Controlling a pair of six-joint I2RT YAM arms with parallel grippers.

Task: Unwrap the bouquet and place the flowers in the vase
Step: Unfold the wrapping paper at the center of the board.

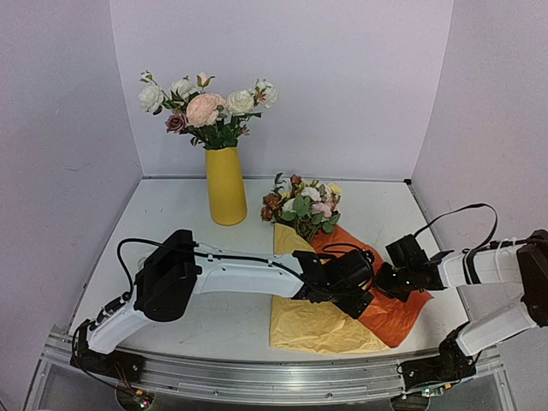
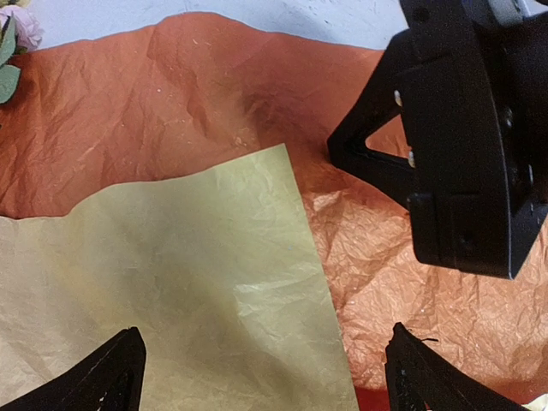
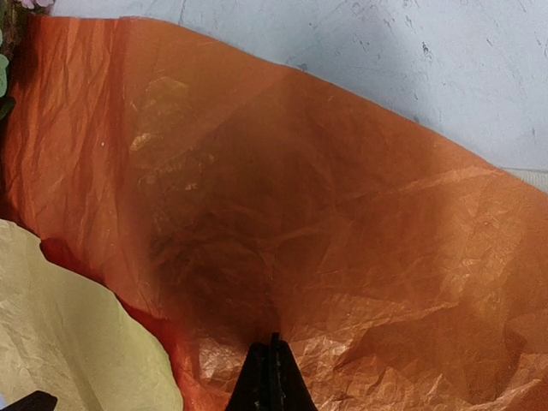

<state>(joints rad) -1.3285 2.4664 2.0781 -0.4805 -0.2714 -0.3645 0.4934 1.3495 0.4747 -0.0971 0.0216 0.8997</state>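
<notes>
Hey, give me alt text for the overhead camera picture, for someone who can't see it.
A robot's left gripper and right gripper sit close together over yellow paper and orange paper spread flat on a white table. Small flowers lie at the paper's far end, near a yellow vase holding bigger roses.

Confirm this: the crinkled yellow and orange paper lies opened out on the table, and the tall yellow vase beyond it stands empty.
Wrong on one count: the tall yellow vase is not empty; it holds a bunch of large white and pink roses, as the top external view shows. The crinkled yellow and orange paper does lie opened out on the table.
</notes>
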